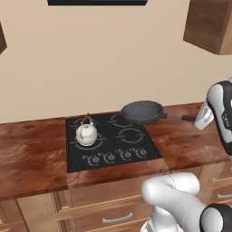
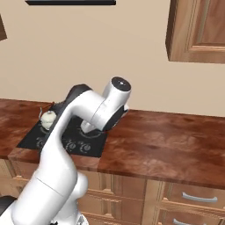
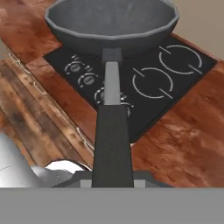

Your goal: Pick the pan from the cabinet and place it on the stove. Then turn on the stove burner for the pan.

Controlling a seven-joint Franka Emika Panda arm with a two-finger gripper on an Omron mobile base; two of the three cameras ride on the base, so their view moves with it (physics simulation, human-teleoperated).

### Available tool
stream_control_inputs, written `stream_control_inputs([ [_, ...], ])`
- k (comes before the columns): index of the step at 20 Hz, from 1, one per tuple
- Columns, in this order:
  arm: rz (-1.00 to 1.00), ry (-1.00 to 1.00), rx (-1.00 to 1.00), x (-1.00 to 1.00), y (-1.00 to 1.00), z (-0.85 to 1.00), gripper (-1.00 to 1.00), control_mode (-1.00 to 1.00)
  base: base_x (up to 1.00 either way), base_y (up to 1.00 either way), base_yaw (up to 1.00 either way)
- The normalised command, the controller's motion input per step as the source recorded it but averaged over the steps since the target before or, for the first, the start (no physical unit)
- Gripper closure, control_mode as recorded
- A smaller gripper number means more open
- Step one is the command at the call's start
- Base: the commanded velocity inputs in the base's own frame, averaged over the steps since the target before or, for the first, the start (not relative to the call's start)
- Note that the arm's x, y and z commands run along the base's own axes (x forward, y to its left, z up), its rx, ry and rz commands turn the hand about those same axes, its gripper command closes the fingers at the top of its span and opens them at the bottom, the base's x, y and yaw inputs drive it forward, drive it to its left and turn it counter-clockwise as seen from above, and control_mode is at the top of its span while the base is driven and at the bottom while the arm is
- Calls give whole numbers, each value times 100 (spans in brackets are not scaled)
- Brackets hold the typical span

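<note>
Gripper [image 1: 199, 118] pinches the pan [image 1: 142, 112] by its handle, above the stove [image 1: 108, 140].

arm [image 2: 74, 118]: glossy white, rounded links | joints: dark caps

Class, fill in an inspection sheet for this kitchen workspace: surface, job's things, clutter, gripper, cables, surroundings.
Surface: brown wood-look counter.
Job's things: pan held above the stove's back right burner, handle toward the arm; cabinet up on the wall.
Clutter: white kettle on a left burner.
Gripper: gripper shut on the pan's handle.
Cables: nothing seen.
Surroundings: beige wall, drawers below.
</note>
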Motion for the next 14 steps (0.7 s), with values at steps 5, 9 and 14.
stream_control_inputs([
  [5,18,1,1,49,-31,-41,100,-100,0,0,0],
  [9,15,3,0,53,-22,-37,100,-100,0,0,0],
  [14,11,8,0,53,-8,-33,100,-100,0,0,0],
])
